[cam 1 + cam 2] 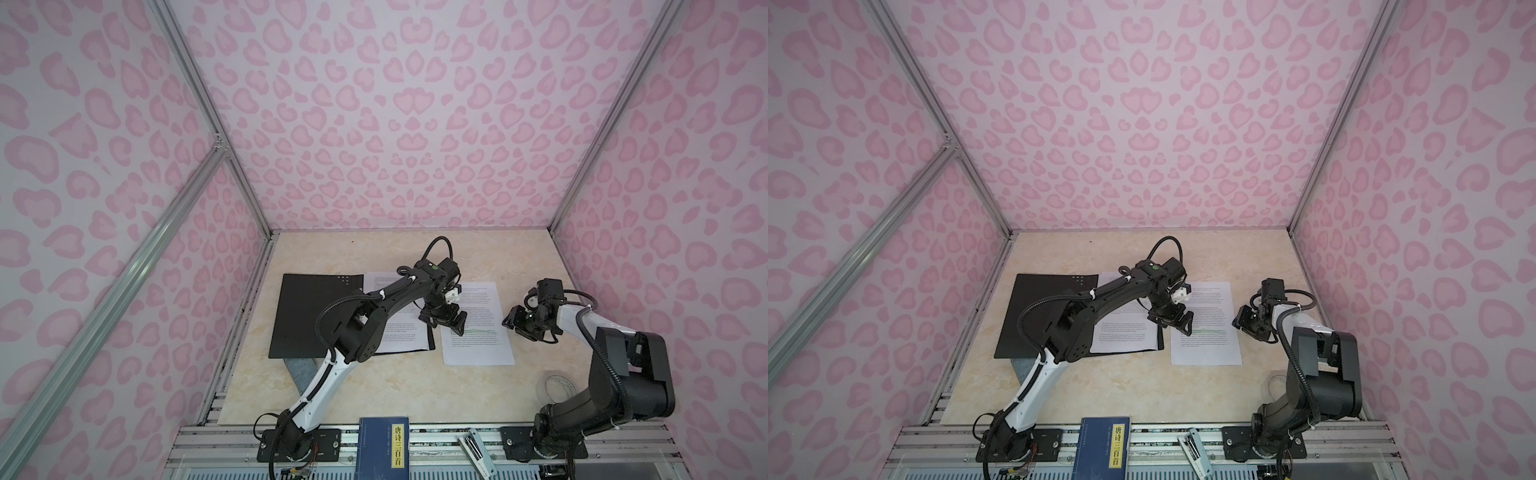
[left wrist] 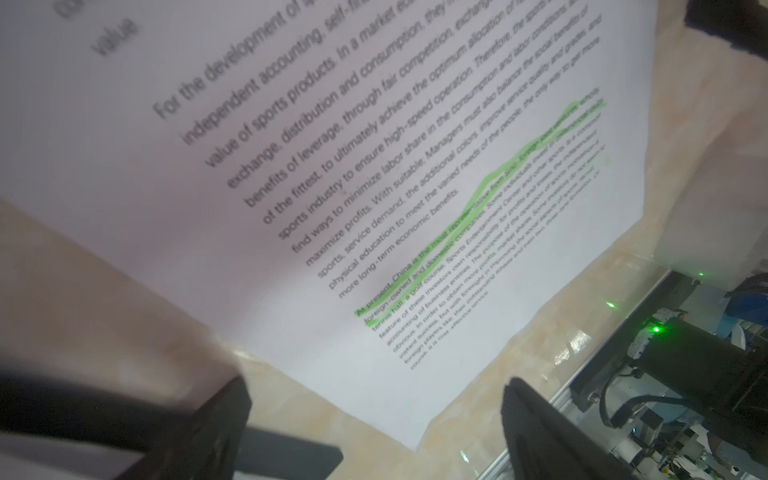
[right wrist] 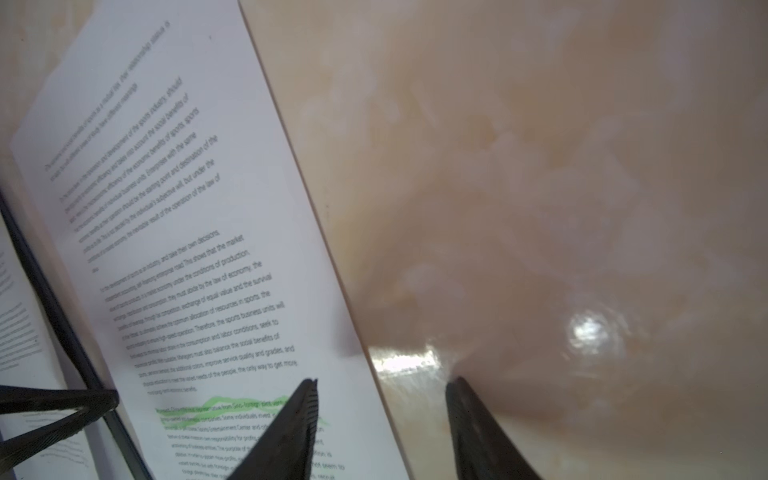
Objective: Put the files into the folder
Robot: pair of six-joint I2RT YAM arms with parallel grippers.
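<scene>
Nearest, a dark blue book with a yellow label strip lies on the front rail, well short of both tools; beyond it spreads the beige marbled counter; the right tool hangs low at the right long edge of a loose white paper sheet, densely printed in black with green-highlighted lines; its jaws stand partly apart and clamp nothing, one finger over the sheet's margin and the other over bare counter, as the right wrist view shows; whether either tip touches, I cannot tell; across that sheet, at its left edge, the left tool hovers with jaws spread wide and empty; just beside it on its left lies the thin folder, opened flat with its black inside up; more white printed paper rests on the folder's leaf nearest the left tool, partly hidden by the arm.
</scene>
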